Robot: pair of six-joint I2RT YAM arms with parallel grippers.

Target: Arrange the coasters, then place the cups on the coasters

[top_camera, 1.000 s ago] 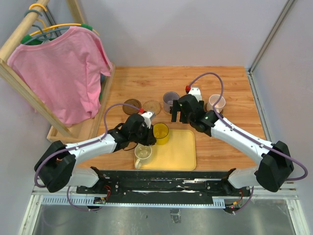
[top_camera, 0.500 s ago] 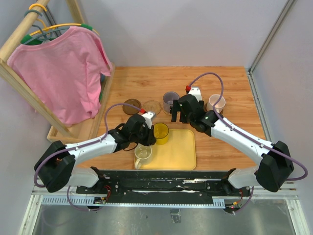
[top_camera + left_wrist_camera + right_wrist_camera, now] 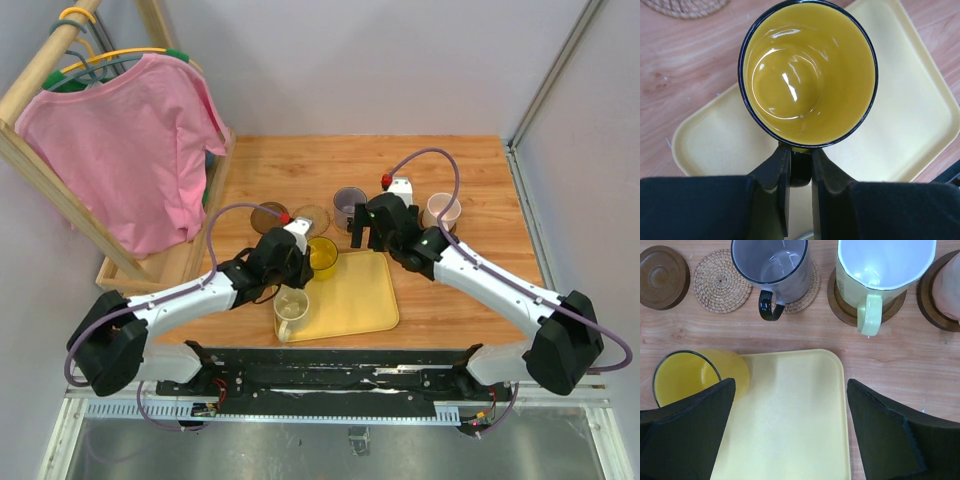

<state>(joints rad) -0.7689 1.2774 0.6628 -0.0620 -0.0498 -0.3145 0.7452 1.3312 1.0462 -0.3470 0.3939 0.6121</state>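
Firstly, the left hand (image 3: pixel 800 172) is clamped on the handle of the yellow cup (image 3: pixel 807 75), its two fingers (image 3: pixel 772 175) pinching the dark loop from either side. The cup's mouth faces the wrist camera. It sits over the upper-left edge of the yellow tray (image 3: pixel 910 110), where the tray meets the wooden tabletop (image 3: pixel 685 60); whether it touches the tray I cannot tell.

The right hand (image 3: pixel 790 432) holds nothing, its fingers spread wide at the lower corners of its wrist view, above the tray. Along the top of that view runs a row. A bare dark brown coaster (image 3: pixel 662 270) lies at upper left with a bare woven coaster (image 3: pixel 721 281) next to it. Then come the purple-grey cup (image 3: pixel 771 262) on a second woven coaster (image 3: pixel 801 307) and the cream cup (image 3: pixel 880 270) on a second brown coaster (image 3: pixel 845 315). At the right edge is the pale pink cup (image 3: pixel 946 287) on a third brown coaster (image 3: pixel 924 295). In the overhead view a pale cup (image 3: pixel 292 308) stands on the tray's lower-left corner.
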